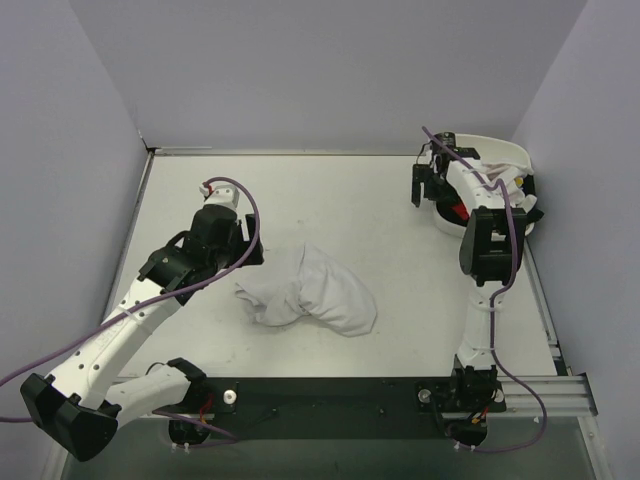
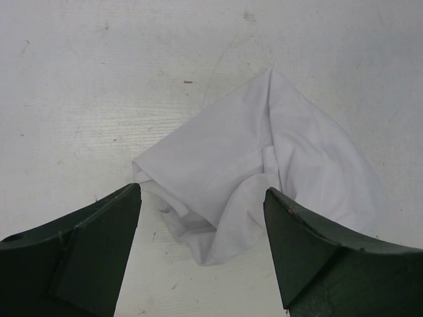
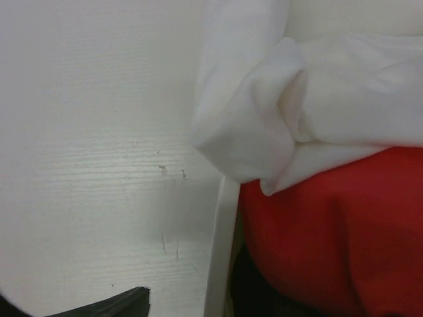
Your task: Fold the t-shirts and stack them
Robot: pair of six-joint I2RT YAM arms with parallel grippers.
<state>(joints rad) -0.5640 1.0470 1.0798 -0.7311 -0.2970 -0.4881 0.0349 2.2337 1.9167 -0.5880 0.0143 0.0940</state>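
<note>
A crumpled white t-shirt (image 1: 310, 290) lies in a heap in the middle of the table. My left gripper (image 1: 248, 252) hovers just left of it, open, and in the left wrist view the heap (image 2: 264, 165) sits beyond and between the spread jaws (image 2: 201, 191), untouched. My right gripper (image 1: 430, 188) hangs at the left rim of the white tub (image 1: 500, 145), open and empty. In the right wrist view only one fingertip (image 3: 122, 305) shows. A white t-shirt (image 3: 297, 99) drapes over the tub rim (image 3: 221, 251) on top of a bright red t-shirt (image 3: 330, 231).
The tub stands in the back right corner against the wall. Grey walls close in the left, back and right sides of the table. A black rail (image 1: 330, 395) with both arm bases runs along the near edge.
</note>
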